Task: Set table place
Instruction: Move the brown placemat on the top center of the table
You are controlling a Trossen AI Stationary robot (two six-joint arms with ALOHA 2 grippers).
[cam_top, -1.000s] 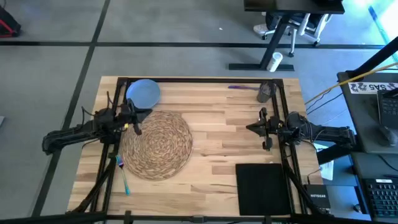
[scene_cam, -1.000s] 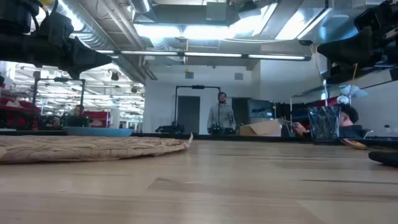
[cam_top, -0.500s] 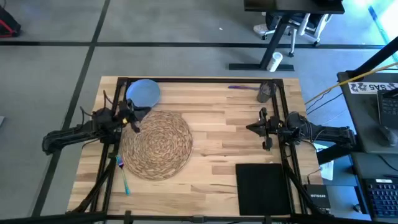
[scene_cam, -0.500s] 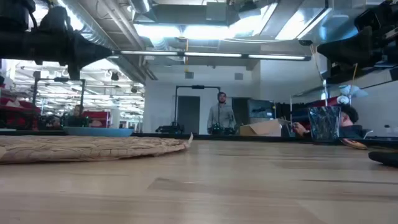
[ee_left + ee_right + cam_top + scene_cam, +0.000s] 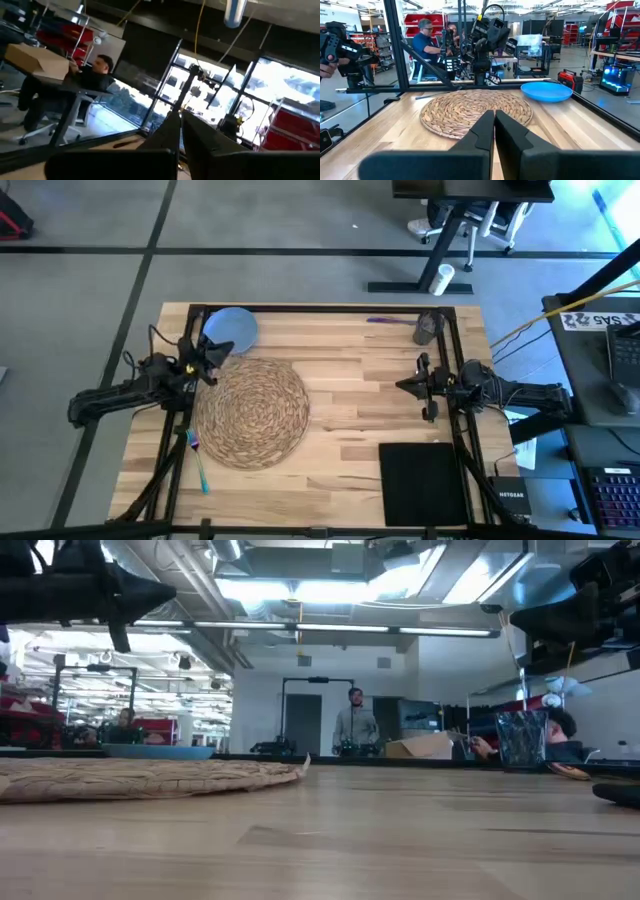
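The round straw placemat (image 5: 252,412) lies flat on the table's left half (image 5: 360,395). The pale blue plate (image 5: 232,328) sits on the wood at the far left corner, just beyond the placemat. My left gripper (image 5: 222,350) hovers shut and bare between plate and placemat, raised above the table (image 5: 165,592). My right gripper (image 5: 402,385) waits shut at the right side, facing the placemat (image 5: 477,107) and plate (image 5: 547,91). The black napkin (image 5: 422,483) lies at the near right, and the teal fork (image 5: 200,470) lies near the placemat's near left edge. A small grey cup (image 5: 427,328) stands at the far right.
A purple-handled piece of cutlery (image 5: 385,320) lies by the cup at the far edge. Black frame rails (image 5: 455,440) run along both table sides. Bare wood lies between placemat and right arm. People sit and stand in the room beyond the table (image 5: 354,725).
My left gripper has gone from over the placemat's far left rim toward the table's far edge and the plate, rising and tipping its fingers upward. Its fingers have stayed shut. Plate and placemat have not moved.
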